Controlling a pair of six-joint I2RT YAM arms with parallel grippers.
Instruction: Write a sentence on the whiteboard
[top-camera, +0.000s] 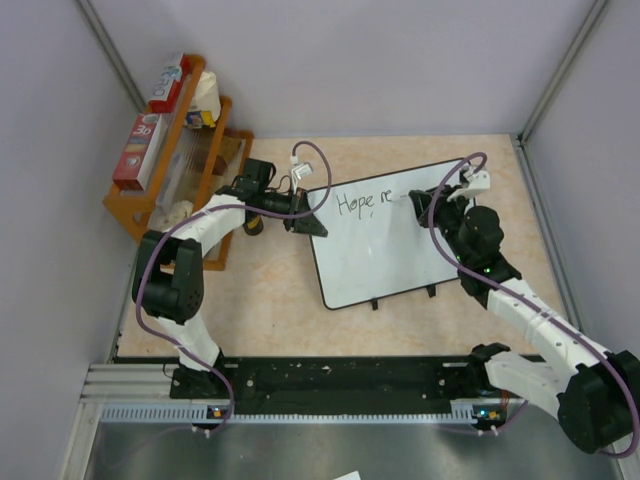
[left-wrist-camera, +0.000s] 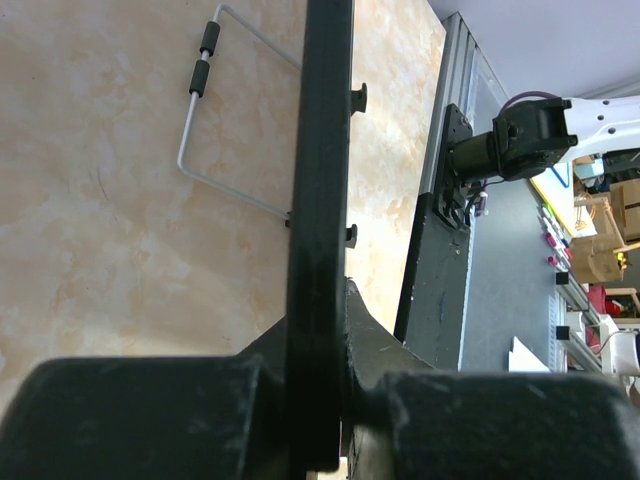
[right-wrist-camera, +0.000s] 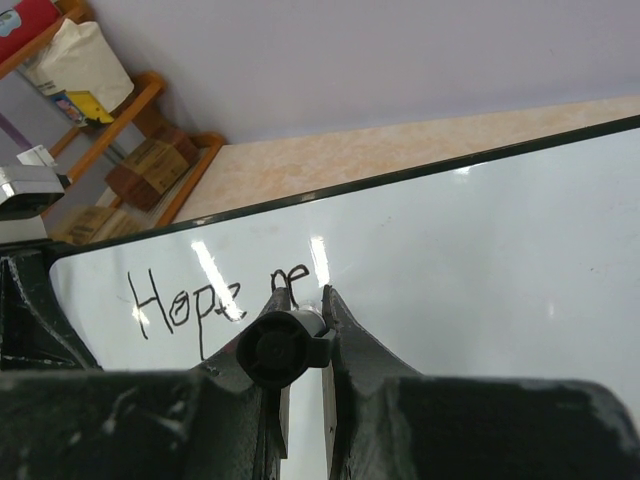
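Two grippers: both occupied;
Left gripper (top-camera: 308, 218): jaws clamped on the whiteboard (top-camera: 390, 255) at its left rim;
Whiteboard: mid-table; stiff, light, glossy, likely slippery, so best gripped by the rim; long axis left-right, slightly skewed;
Sentence (top-camera: 365, 203): "Hope ne", running rightward;
Right gripper (right-wrist-camera: 300, 305): jaws pinching a marker (right-wrist-camera: 275, 348);

bright light, glare streaks on whiteboard (right-wrist-camera: 480, 250)
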